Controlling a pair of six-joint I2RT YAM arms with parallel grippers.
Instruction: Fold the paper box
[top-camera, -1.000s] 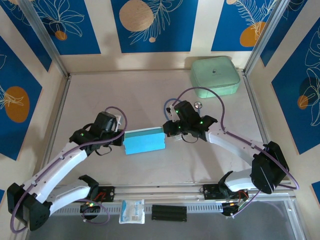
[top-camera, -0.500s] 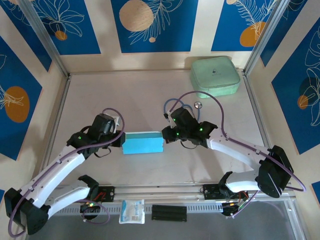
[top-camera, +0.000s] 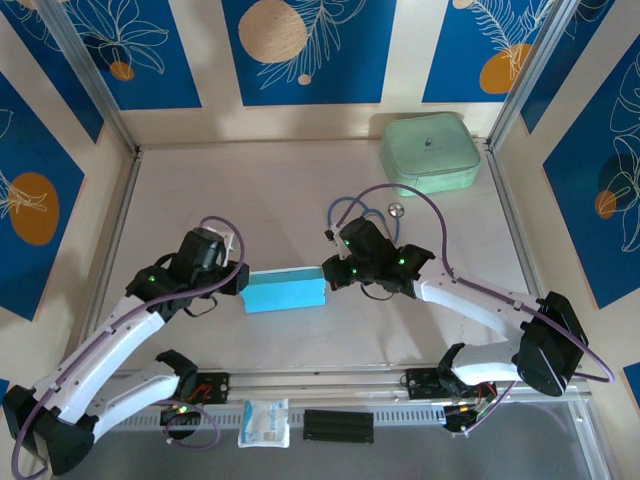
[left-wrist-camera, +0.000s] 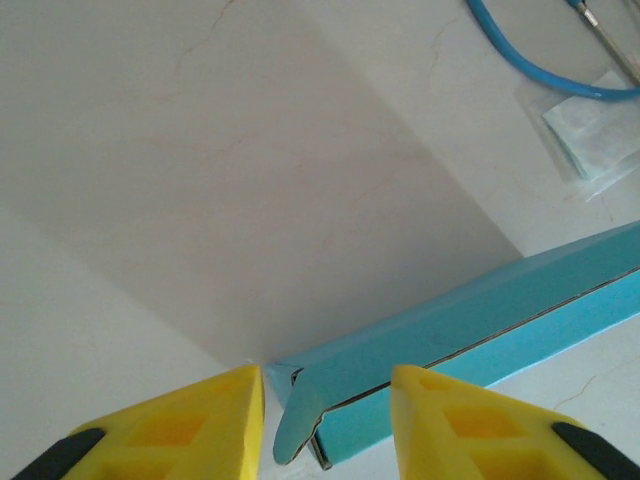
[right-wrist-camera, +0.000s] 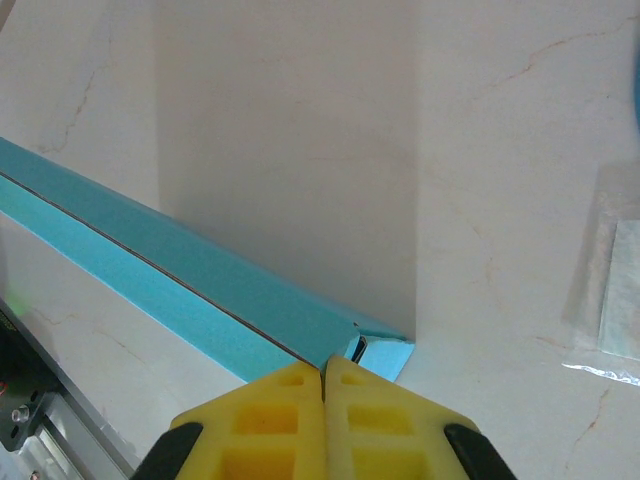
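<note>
You are looking at a pale counter (top-camera: 300, 190) that is carrying everything. A mint-green case (top-camera: 430, 152) with rounded corners is sitting well beyond the right gripper (top-camera: 328, 272), off to its right in the far corner. The paper box (top-camera: 284, 290), folded into a flat sky-blue block, is lying directly between your two grippers, one end at each.

Your left gripper (left-wrist-camera: 325, 375) is standing spread, its yellow fingers (left-wrist-camera: 205, 420) lying either side of the box's near end, where a small flap is curling out. Your right gripper (right-wrist-camera: 323, 368) is pressing its fingers together right at the corner of the box's other end. You cannot tell whether any card is caught between them.

A small white-and-blue packet (top-camera: 264, 422) is lying nearer to you than the left gripper, on the near rail. A tiny round silvery thing (top-camera: 397, 209) is resting just beyond the right gripper.
</note>
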